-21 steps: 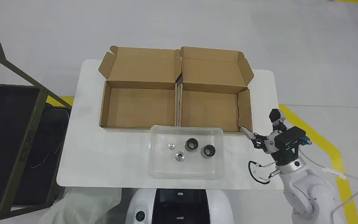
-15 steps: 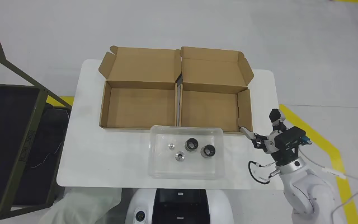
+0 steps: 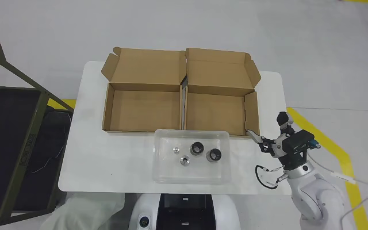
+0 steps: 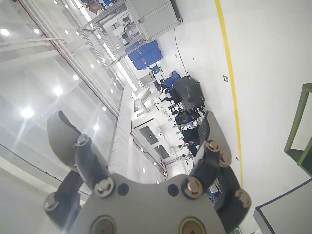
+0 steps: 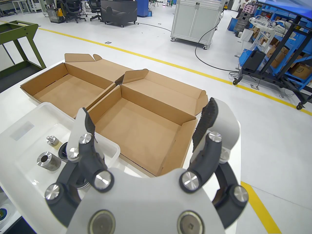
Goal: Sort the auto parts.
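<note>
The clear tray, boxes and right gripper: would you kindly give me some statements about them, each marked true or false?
1. The left box and the right box are both empty. True.
2. The clear tray holds two parts. False: four, two dark parts and two silver parts.
3. The right gripper is shut on a part. False: it is open and holds nothing.
4. The tray lies nearer the robot than the boxes. True.
</note>
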Robot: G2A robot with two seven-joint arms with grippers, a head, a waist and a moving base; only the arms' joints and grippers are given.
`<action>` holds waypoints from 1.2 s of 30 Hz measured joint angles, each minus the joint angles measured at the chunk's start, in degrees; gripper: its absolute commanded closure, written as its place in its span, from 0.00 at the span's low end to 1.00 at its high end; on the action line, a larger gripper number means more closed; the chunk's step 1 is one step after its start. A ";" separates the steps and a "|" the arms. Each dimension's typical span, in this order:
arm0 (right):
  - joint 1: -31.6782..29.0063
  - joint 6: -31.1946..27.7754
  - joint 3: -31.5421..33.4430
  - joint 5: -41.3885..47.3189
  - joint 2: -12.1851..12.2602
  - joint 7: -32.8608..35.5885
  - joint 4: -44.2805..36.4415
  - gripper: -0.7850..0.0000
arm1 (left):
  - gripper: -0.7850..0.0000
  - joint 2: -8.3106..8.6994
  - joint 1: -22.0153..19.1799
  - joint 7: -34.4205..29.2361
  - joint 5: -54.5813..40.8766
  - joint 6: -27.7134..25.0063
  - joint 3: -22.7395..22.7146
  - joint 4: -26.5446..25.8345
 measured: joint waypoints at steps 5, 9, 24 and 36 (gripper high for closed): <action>0.00 0.00 0.00 0.00 0.00 0.00 0.00 0.00 | 0.00 0.00 0.00 0.00 0.00 0.00 0.00 0.00; 0.00 0.00 0.00 0.00 0.00 0.00 0.00 0.00 | 0.00 0.00 0.00 0.00 0.00 0.00 0.00 0.00; 0.15 -0.28 -0.34 0.13 0.02 0.40 0.24 0.00 | 0.00 0.00 0.00 0.00 0.00 0.00 0.00 0.00; 5.88 -9.90 -6.69 7.00 0.79 11.95 4.55 0.00 | 0.00 0.00 0.00 0.00 0.00 0.00 0.00 0.00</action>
